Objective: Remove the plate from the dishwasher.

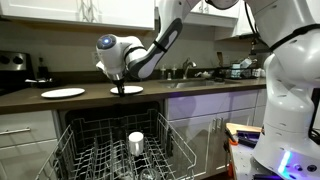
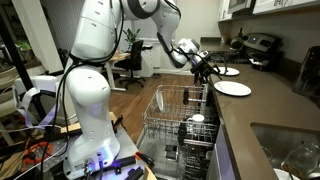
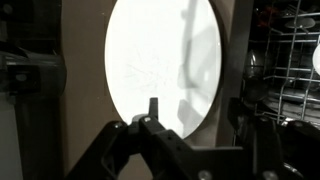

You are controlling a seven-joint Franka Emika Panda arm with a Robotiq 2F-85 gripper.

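- We see the gripper [image 3: 152, 107] open, its fingertips apart with nothing between them.
- The plate [image 3: 160, 60] lies flat on the counter [image 1: 95, 94], directly beneath the fingertips. We cannot tell if they touch.
- The dishwasher [image 1: 105, 150] stands open below the tool.

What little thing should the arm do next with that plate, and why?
Probably finish opening its fingers and leave it there. The plate already lies flat on the counter, out of the dishwasher, while the gripper appears open just above its rim in the wrist view.
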